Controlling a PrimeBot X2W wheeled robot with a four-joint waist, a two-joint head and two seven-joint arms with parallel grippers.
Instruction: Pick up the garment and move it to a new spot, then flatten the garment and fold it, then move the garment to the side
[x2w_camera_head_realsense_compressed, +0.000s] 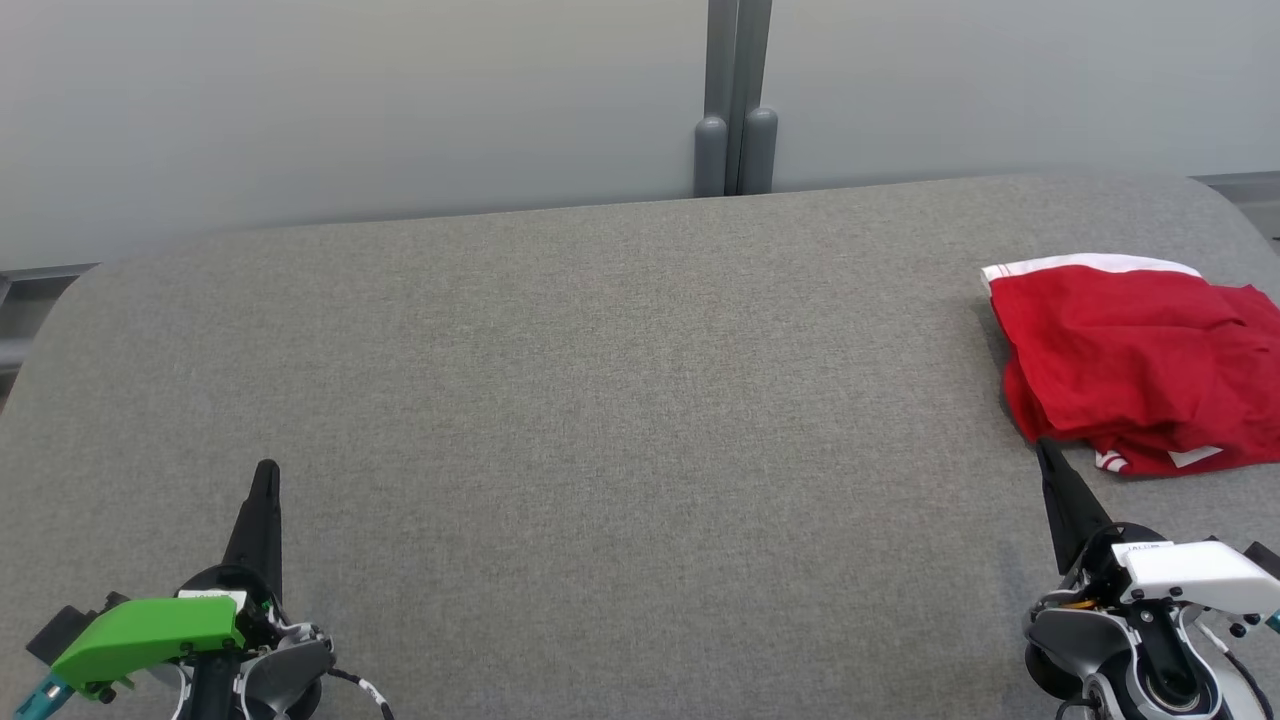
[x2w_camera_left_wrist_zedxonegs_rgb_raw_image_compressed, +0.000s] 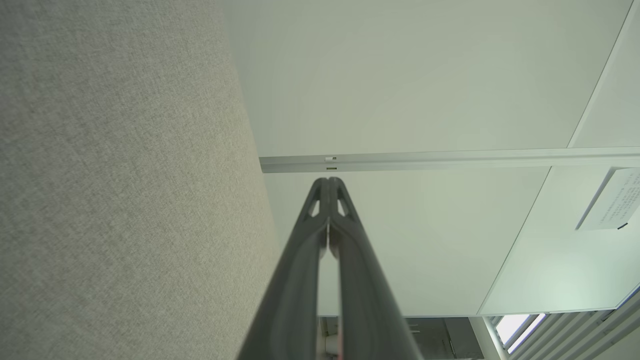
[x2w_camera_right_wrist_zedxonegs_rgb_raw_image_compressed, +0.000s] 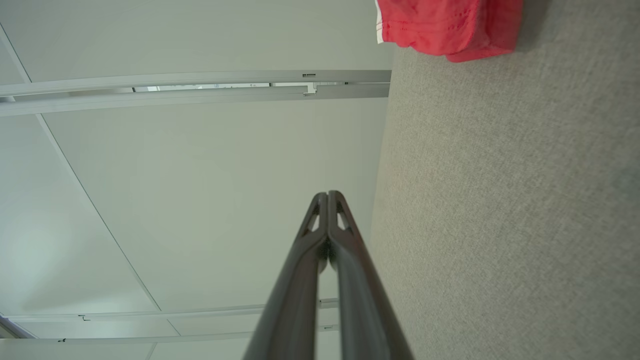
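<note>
**RED GARMENT: HANDLING AND GRIP POINTS**

**Hand status.** Left hand (x2w_camera_head_realsense_compressed: 265, 480): closed, fingers pressed flat together, empty, low over the grey desk (x2w_camera_head_realsense_compressed: 600, 400). Right hand (x2w_camera_head_realsense_compressed: 1048, 455): likewise closed and empty.

**Location.** Garment (x2w_camera_head_realsense_compressed: 1120, 350): folded into a compact, somewhat wrinkled bundle on the desk, just beyond the right hand's fingertips and slightly to their outer side. Well apart from the left hand, far across to its right.

**Handling.** Treat as light, soft and limp. Thin red cloth, likely to sag, drape and slip over itself once lifted. No fragility expected. Avoid a shallow pinch, to prevent lifting the top layer alone.

**Where to take hold.**
- Preferred: the white band (x2w_camera_head_realsense_compressed: 1090, 265) along the edge farthest from the right hand. Probably a waistband, so firmer than the rest.
- Alternative: the near fold directly ahead of the right fingertips.
- For flattening: grip with both hands at two well-spread points on one edge.

**Hidden or unclear.**
- Outer side of the bundle: cut off by the edge of the head view.
- Right wrist view: a corner of the bundle, cut off at the top.
- Garment type: presumably shorts, not certain.
- Layer count and folds underneath: not visible.
- Small white patches (x2w_camera_head_realsense_compressed: 1190, 458) at the near hem: label or trim, impossible to tell.
</note>
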